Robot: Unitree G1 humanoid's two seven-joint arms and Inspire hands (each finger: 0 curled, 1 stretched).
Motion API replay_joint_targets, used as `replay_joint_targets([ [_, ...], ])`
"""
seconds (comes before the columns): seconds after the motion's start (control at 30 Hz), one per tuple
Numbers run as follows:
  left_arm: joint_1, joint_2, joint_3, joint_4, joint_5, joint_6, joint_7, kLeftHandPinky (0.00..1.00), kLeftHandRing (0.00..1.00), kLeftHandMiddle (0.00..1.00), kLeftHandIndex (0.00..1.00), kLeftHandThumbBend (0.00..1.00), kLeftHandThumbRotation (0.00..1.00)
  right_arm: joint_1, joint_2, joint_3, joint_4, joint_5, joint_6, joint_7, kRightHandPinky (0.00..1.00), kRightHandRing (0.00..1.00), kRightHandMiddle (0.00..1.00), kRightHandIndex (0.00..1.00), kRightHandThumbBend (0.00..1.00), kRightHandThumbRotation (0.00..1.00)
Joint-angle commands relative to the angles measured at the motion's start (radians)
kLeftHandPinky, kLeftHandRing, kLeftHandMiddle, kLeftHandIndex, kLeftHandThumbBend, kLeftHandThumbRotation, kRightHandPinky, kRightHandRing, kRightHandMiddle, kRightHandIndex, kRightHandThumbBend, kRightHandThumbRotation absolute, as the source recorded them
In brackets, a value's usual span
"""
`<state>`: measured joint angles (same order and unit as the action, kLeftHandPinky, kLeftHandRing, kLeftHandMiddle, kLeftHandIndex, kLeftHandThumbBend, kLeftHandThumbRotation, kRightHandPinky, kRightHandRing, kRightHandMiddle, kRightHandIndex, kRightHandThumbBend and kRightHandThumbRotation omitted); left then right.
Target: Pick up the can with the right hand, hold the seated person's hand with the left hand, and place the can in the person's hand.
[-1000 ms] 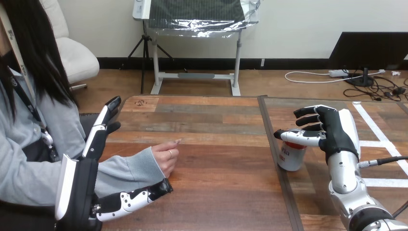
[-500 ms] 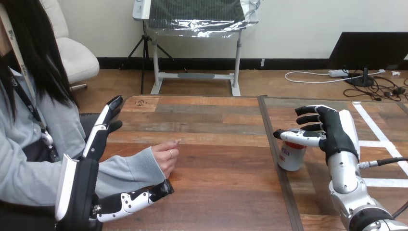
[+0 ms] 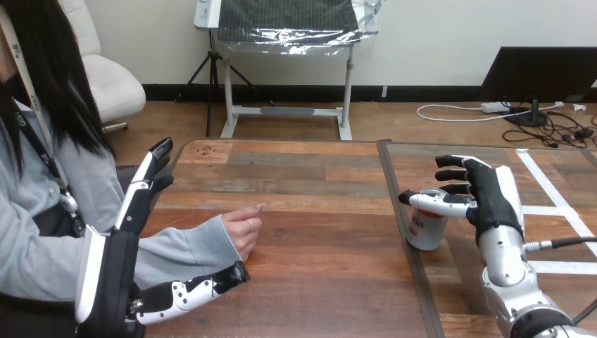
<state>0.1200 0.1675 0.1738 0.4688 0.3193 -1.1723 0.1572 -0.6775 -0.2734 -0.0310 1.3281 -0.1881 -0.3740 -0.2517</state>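
Bracketing can (image 3: 426, 229) toward table (image 3: 317, 282) right edge with open right hand (image 3: 489, 197), thumb in front, ready to close. Hovering by sleeve (image 3: 183, 250) just behind person's hand (image 3: 243, 229) with open left hand (image 3: 112, 260), poised for hold.

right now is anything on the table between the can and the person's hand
Nothing visible. Only bare wooden table lies between the can and the person's hand, crossed by a dark seam in the tabletop close to the can.
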Motion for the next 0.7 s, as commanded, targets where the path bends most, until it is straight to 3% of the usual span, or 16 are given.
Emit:
replay_joint_targets([
  [0.0, -0.041, 0.022, -0.009, 0.001, -0.023, -0.023, 0.002, 0.85, 0.93, 0.94, 0.92, 1.00, 0.44, -0.016, 0.010, -0.016, -0.050, 0.023, -0.032, 0.011, 0.65, 0.72, 0.75, 0.78, 0.97, 0.03],
  [0.67, -0.041, 0.035, -0.023, 0.019, -0.068, -0.052, -0.013, 0.85, 0.94, 0.95, 0.92, 1.00, 0.42, 0.016, 0.021, -0.010, -0.052, 0.015, -0.025, 0.016, 0.66, 0.72, 0.76, 0.79, 0.98, 0.02],
])
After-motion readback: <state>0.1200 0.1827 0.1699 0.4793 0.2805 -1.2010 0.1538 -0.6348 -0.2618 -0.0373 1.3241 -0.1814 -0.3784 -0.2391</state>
